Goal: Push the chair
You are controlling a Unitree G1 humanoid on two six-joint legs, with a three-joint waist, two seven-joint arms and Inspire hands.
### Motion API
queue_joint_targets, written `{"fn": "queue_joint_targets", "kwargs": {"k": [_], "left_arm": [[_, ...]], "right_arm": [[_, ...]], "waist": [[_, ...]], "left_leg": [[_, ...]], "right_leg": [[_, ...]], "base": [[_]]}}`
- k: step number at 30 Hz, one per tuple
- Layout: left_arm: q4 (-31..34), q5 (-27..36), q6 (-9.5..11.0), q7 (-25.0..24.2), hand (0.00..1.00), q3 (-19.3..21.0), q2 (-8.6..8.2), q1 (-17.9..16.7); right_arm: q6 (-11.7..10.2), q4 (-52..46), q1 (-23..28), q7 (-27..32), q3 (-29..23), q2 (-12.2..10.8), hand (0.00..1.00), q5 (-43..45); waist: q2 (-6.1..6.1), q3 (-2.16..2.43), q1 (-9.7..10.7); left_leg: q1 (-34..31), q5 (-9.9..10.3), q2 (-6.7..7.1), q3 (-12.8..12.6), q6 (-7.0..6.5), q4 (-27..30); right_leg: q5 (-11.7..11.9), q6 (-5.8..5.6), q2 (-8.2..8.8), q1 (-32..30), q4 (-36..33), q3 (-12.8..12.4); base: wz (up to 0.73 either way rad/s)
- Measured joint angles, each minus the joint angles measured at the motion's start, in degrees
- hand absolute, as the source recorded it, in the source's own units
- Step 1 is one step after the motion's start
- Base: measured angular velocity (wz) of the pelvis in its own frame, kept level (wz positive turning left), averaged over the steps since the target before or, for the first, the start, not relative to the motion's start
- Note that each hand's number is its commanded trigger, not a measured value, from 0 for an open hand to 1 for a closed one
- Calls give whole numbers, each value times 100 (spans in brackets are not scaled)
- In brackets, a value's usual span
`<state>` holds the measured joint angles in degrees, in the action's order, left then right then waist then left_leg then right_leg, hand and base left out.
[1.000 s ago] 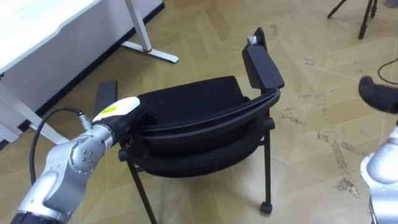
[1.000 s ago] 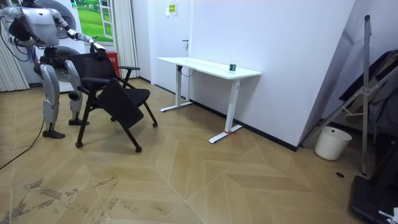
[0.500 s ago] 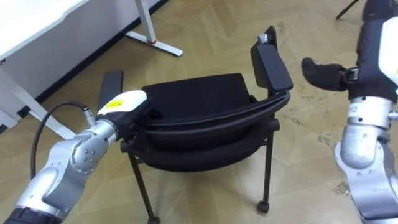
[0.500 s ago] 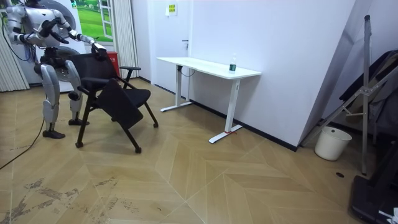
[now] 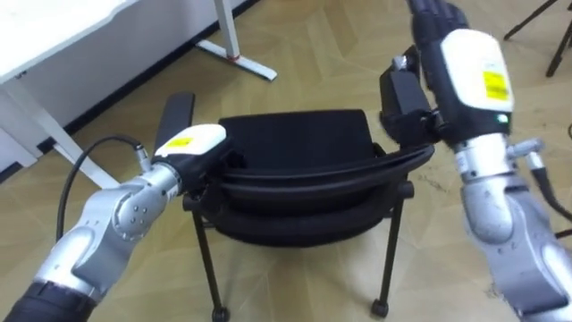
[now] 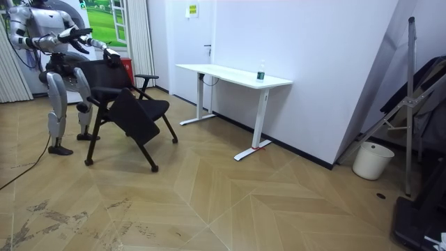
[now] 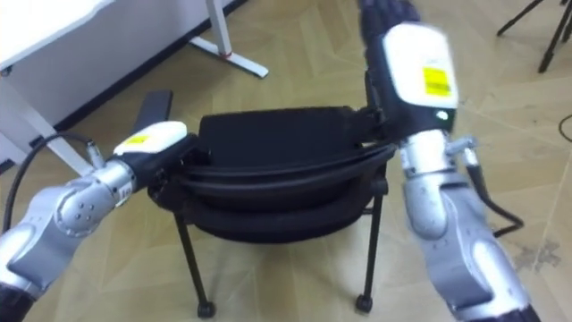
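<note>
One white flat-topped desk (image 5: 54, 31) stands far left. Left hand (image 5: 195, 148), white-shelled with a yellow sticker, lies on the curved back rail of the black padded chair (image 5: 295, 143) on parquet floor (image 5: 313, 54); its fingers are hidden. Right hand (image 5: 460, 67), same sticker, holds straight dark fingers (image 5: 435, 13) over the right armrest (image 5: 402, 94).

Bright, even room light, perhaps from overhead; the white counter (image 5: 54, 27) glares, and a faint shadow lies under the chair (image 6: 136, 115).

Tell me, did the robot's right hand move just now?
Yes. The right hand came in from the view's right side toward the chair and is now up by its right armrest.
</note>
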<state>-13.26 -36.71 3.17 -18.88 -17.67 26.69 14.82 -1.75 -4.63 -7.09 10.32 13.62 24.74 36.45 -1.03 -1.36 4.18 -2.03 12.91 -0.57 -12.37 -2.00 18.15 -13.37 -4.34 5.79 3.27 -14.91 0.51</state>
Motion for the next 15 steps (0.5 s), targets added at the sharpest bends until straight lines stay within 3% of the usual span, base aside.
{"fn": "queue_joint_targets", "kwargs": {"k": [4,9,15], "left_arm": [[21,4,103,-19,100,-35,67,63],[-29,-8,317,-47,100,-63,106,138],[-23,-12,375,-55,100,-64,133,144]], "right_arm": [[-9,-96,-26,-997,134,258,0,-337],[-66,-125,-326,-2160,138,517,0,-980],[-64,-123,-356,-3436,150,535,0,-2244]], "waist": [[85,12,-49],[175,-6,-153],[200,-5,-209]], "left_leg": [[-63,-2,-14,32,1,24],[-62,4,-37,57,11,78],[-38,21,-63,84,40,31]], "right_leg": [[15,4,4,-33,-4,161],[23,17,1,-7,30,275],[23,18,-29,-42,12,278]], "base": [[1],[1],[-1]]}}
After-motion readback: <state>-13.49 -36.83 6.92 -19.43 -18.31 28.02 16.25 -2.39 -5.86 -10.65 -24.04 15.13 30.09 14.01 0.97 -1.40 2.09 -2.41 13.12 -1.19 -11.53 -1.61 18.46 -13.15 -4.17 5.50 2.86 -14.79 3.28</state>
